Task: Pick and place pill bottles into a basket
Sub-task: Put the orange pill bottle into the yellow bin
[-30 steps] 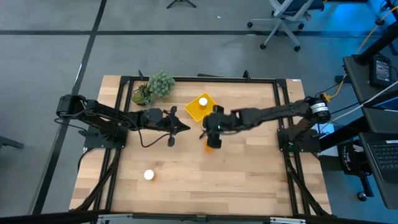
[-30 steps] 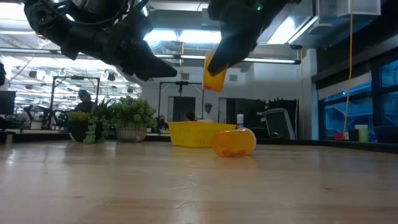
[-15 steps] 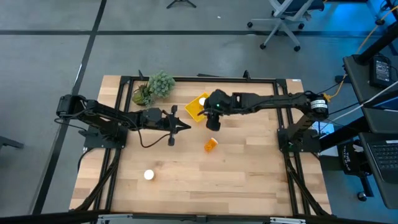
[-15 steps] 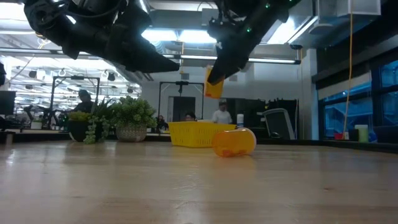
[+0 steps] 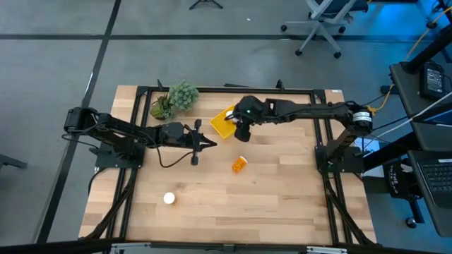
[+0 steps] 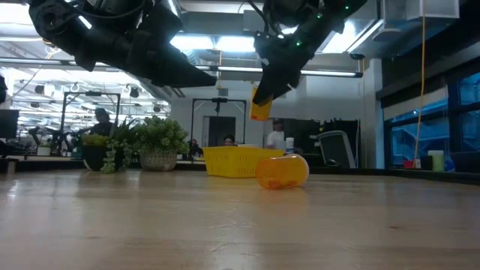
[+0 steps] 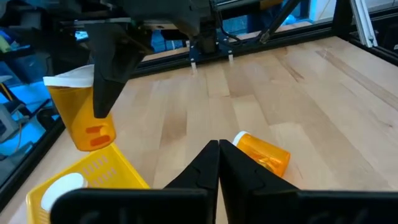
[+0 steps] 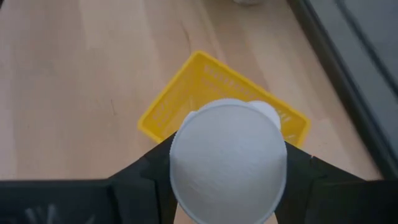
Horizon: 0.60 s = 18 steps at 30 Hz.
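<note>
Right pincer [image 5: 244,131], grasping an upright orange translucent pill bottle [image 6: 260,109], hangs over the yellow square plastic basket [image 5: 222,124].

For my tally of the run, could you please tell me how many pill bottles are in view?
4. One is held by the right gripper above the basket; one already lies inside it; one lies on its side mid-table; one stands near the table's front left. None seems hidden.

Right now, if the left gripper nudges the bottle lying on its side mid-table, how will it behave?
The lying bottle is a smooth cylinder resting on bare wood table, so it would probably roll rather than slide. Being translucent plastic, it's likely light and stiff. The shut left gripper offers only a narrow tip, so contact may skid off.
</note>
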Available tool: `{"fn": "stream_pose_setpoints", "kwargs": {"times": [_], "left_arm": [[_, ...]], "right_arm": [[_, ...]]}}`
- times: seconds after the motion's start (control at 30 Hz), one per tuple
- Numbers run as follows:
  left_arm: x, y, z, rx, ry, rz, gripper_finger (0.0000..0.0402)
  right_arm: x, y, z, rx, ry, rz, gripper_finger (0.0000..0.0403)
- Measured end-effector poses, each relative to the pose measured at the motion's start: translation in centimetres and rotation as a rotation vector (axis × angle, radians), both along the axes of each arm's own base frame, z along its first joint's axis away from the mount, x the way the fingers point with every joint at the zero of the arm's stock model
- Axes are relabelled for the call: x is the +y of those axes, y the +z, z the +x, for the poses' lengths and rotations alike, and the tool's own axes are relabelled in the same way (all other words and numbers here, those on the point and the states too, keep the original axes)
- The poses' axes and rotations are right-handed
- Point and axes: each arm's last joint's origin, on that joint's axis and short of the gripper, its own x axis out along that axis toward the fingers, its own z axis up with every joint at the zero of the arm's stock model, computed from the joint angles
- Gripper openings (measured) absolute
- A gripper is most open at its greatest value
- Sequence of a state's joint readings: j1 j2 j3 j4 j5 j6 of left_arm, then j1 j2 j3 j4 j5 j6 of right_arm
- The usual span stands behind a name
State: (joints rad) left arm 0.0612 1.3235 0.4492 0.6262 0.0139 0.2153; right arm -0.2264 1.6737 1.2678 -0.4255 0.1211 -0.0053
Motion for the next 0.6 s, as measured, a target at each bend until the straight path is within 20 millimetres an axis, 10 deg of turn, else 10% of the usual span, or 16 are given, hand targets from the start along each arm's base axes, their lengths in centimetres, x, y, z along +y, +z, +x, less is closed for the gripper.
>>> {"fn": "stream_pose_setpoints", "kwargs": {"times": [0.6], "left_arm": [[0.2, 0.0, 0.0, 0.001, 0.063, 0.016, 0.0002]], "right_arm": [[-1.5, -2.2, 0.6, 0.042, -0.040, 0.050, 0.0184]]}}
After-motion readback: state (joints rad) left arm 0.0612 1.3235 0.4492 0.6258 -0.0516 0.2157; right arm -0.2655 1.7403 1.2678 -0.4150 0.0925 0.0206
